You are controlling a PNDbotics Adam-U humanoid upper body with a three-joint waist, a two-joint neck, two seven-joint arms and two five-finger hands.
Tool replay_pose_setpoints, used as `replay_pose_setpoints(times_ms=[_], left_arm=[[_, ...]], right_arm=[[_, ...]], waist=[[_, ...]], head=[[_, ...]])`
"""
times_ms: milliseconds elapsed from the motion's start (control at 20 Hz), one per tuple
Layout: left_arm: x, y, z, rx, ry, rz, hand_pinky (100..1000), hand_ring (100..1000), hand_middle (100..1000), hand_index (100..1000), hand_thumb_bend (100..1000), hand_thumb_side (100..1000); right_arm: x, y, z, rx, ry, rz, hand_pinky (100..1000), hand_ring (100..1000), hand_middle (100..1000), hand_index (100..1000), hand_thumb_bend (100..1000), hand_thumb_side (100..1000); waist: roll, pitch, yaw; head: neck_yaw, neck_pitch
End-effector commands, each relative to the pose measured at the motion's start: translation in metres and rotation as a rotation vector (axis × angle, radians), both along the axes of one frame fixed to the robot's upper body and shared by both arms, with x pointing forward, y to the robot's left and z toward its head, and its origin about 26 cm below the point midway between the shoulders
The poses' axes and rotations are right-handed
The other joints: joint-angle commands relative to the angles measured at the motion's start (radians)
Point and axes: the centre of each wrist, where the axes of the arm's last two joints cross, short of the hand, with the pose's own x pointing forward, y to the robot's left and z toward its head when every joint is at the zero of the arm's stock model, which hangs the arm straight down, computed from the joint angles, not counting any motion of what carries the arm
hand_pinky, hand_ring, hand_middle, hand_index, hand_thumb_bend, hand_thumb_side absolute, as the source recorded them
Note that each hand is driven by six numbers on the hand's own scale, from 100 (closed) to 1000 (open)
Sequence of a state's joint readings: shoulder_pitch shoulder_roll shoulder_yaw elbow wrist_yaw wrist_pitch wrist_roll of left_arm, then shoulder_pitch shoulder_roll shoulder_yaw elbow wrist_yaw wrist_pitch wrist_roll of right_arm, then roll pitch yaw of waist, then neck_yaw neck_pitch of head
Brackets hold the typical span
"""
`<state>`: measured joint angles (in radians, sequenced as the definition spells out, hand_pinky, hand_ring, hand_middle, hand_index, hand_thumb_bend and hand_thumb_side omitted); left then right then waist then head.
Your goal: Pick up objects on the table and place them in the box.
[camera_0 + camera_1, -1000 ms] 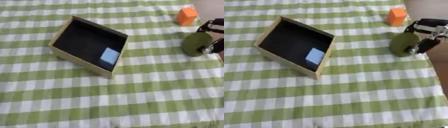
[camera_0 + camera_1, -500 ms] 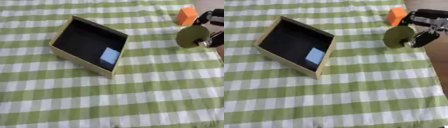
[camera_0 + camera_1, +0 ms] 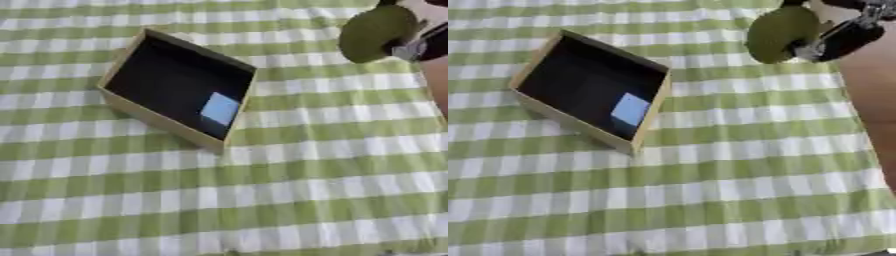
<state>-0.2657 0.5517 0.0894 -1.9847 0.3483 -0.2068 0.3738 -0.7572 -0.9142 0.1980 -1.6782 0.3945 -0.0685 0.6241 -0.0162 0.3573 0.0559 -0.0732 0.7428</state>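
Right eye view: right hand (image 3: 846,36) holds a round green thing (image 3: 780,33) up high.
Box (image 3: 553,110): a light blue piece (image 3: 631,109) lies inside.

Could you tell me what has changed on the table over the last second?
The right hand, holding the olive-green disc, has lifted it off the checked cloth and carried it up and a little toward the box. The orange block is no longer in view. The box and the light-blue piece inside it have not moved.
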Motion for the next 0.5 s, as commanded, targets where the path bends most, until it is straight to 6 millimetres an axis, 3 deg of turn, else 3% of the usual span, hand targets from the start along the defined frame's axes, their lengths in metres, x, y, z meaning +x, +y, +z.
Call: replay_pose_setpoints(times_ms=[50,500], left_arm=[[-0.002,-0.001,0.008,0.022,-0.022,-0.012,814,818,848,840,208,834],[0.0,-0.005,0.01,0.023,-0.028,-0.034,814,819,848,840,209,831]], right_arm=[[-0.005,0.02,0.019,-0.015,-0.029,0.076,859,762,555,692,135,100],[0.018,0.097,0.032,-0.037,-0.002,0.265,855,752,557,695,100,100]], waist=[[-0.015,-0.04,0.003],[-0.023,-0.046,0.02]], head=[[-0.007,0.008],[-0.041,0.018]])
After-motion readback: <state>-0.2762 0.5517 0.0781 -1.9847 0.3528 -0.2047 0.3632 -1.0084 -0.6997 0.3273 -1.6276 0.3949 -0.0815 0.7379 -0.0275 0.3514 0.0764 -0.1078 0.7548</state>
